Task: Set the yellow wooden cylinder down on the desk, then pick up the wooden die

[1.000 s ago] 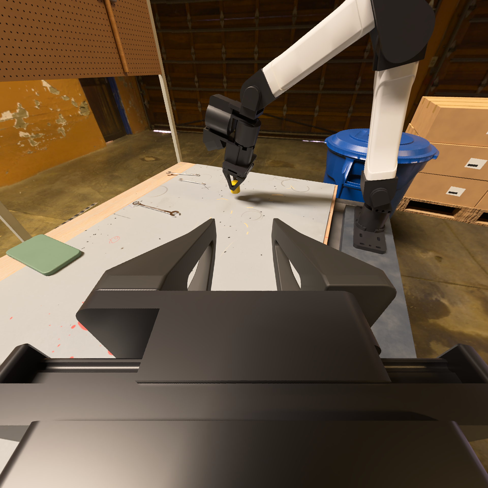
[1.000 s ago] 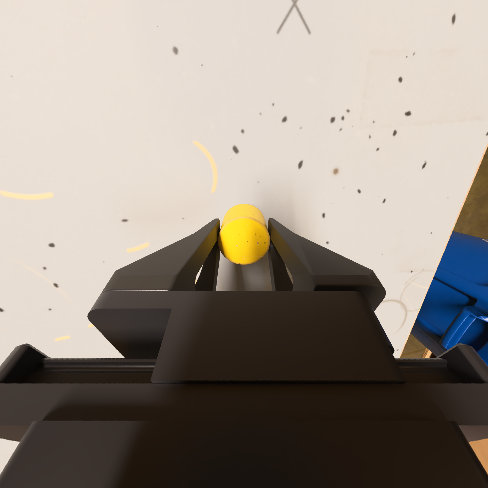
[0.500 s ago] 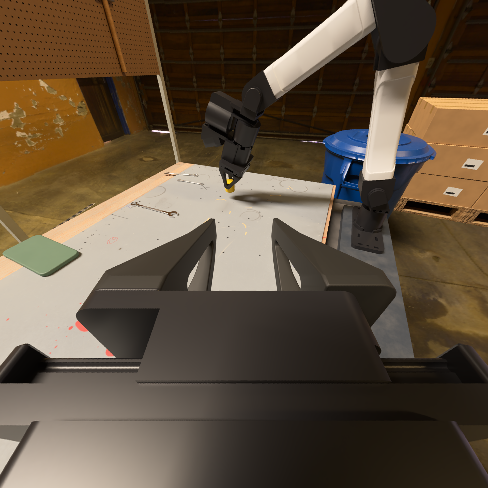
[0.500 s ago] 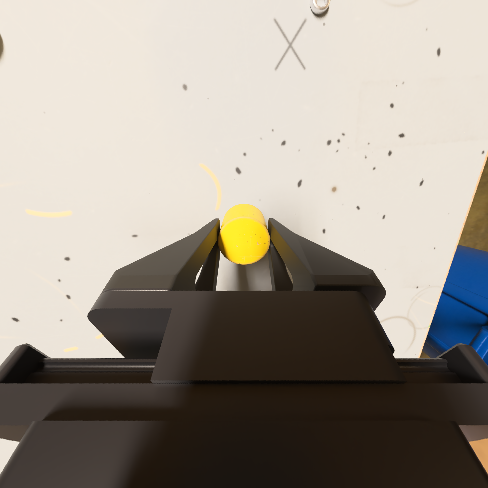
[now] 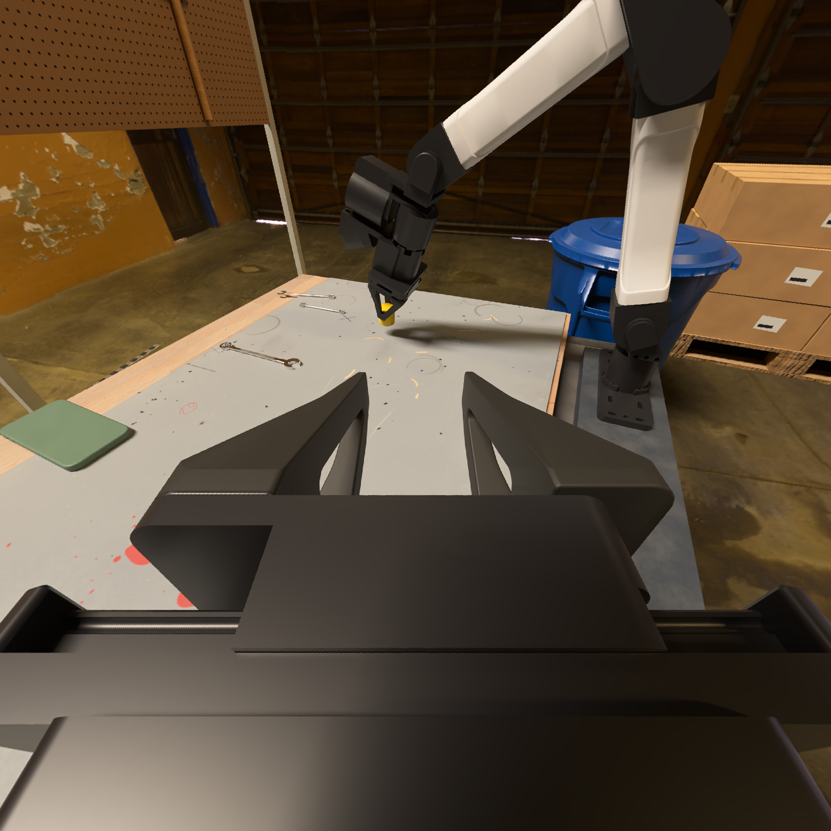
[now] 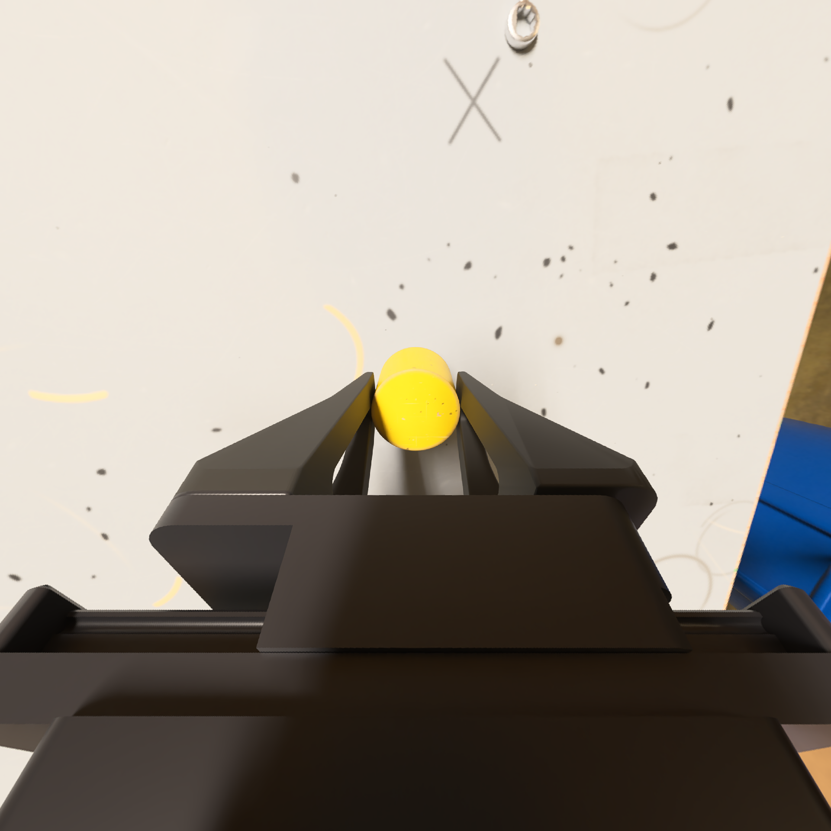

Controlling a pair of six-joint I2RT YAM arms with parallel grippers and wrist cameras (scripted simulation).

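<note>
My right gripper (image 6: pixel 414 377) is shut on the yellow wooden cylinder (image 6: pixel 416 400), which I see end-on between the fingers, pointing down at the grey desk (image 6: pixel 180 202). In the left wrist view the right gripper (image 5: pixel 389 308) holds the cylinder (image 5: pixel 386 316) upright just above the desk (image 5: pixel 225 427) at its far middle. My left gripper (image 5: pixel 414 375) is open and empty above the near part of the desk. The wooden die is in neither view.
Three wrenches (image 5: pixel 261 355) (image 5: pixel 308 295) (image 5: pixel 321 308) lie at the far left; one's ring end (image 6: pixel 522 27) shows beyond a pencilled X (image 6: pixel 473 100). A green pad (image 5: pixel 65 434) lies at the left edge. A blue bin (image 5: pixel 584 270) and cardboard boxes (image 5: pixel 764 270) stand past the right edge.
My right gripper has carried the cylinder towards the X mark and the wrenches; the wrench's ring end has come into its view. The grip has not changed. The left gripper has barely shifted.
</note>
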